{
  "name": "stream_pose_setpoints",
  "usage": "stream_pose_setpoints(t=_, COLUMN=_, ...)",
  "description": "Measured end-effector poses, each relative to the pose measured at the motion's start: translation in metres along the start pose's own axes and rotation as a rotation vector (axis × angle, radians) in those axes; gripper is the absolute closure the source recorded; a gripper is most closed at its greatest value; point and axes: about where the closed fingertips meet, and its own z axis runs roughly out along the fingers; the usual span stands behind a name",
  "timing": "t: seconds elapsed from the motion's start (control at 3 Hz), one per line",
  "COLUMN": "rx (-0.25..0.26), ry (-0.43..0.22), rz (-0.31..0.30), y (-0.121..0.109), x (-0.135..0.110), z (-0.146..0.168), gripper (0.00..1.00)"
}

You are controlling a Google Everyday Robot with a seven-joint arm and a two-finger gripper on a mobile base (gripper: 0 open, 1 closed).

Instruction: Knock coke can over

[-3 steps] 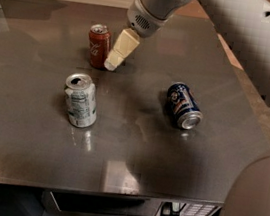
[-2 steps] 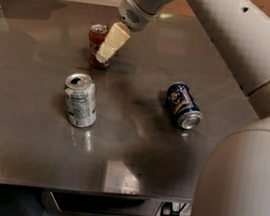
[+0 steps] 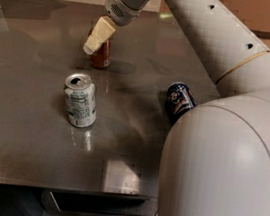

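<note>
The red coke can (image 3: 101, 54) stands at the back left of the grey metal table (image 3: 21, 159), upright. Most of its top is hidden behind my gripper. My gripper (image 3: 96, 37) hangs from the white arm that reaches in from the upper right. Its cream fingers lie across the can's upper part, in front of it.
A white and green can (image 3: 80, 100) stands upright in the middle left. A dark blue can (image 3: 178, 99) lies on its side to the right, partly hidden by my arm's large white body (image 3: 220, 183). The table's front edge (image 3: 52, 188) runs along the bottom.
My gripper has moved left, from beside the coke can's right side to across its top. The coke can still stands upright. The other cans have not moved.
</note>
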Motion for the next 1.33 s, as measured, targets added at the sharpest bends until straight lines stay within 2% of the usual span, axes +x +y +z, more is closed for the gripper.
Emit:
stream_pose_setpoints(t=0.67, rx=0.009, ry=0.024, rz=0.042, y=-0.019, x=0.004, z=0.022, gripper=0.00)
stream_pose_setpoints(t=1.0, rx=0.002, ry=0.031, rz=0.051, y=-0.021, x=0.007, z=0.027, gripper=0.18)
stream_pose_setpoints(t=1.33, rx=-0.018, ry=0.014, rz=0.059, y=-0.017, x=0.007, z=0.027, gripper=0.41)
